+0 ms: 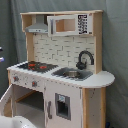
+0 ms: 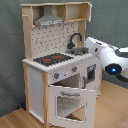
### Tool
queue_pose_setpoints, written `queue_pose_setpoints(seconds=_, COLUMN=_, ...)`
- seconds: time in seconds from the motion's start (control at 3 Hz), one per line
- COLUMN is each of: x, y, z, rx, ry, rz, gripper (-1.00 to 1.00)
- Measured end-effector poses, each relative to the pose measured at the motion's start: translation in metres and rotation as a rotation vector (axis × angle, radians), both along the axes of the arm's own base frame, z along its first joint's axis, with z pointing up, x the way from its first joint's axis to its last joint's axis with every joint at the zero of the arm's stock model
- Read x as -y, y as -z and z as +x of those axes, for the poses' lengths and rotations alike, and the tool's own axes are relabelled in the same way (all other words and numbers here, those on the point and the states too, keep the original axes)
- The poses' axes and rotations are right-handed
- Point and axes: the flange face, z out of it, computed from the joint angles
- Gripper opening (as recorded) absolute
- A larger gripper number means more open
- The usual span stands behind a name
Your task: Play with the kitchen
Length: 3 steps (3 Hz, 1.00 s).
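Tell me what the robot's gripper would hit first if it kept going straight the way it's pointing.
The gripper shows in the second exterior view, reaching toward the kitchen. Its side near the sink and faucet looks likeliest, though depth is unclear.

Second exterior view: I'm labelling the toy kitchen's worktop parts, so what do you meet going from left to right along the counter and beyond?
Black-red hob → sink with its black faucet → robot arm, beside the kitchen.

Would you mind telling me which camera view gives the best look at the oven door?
The second exterior view: the oven door hangs open toward the camera, window and frame fully visible below the knobs. The first exterior view shows only an edge of it at its lower left, seen from the side.
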Motion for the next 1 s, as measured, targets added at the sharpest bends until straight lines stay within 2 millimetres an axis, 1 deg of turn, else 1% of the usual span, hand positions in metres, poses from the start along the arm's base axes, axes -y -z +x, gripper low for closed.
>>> queue_pose_setpoints(seconds=0.33, x=0.001, y=-0.011, z=-0.003, rx=0.129, ry=-0.008, rz=-0.016, gripper=1.00)
queue_pose_setpoints(seconds=0.67, x=0.007, y=-0.021, z=-0.007, rx=0.259, ry=-0.014, rz=-0.010, gripper=1.00)
queue_pose_setpoints(seconds=1.0, x=0.016, y=-0.030, z=-0.012, rx=0.384, ry=-0.018, rz=0.005, gripper=1.00)
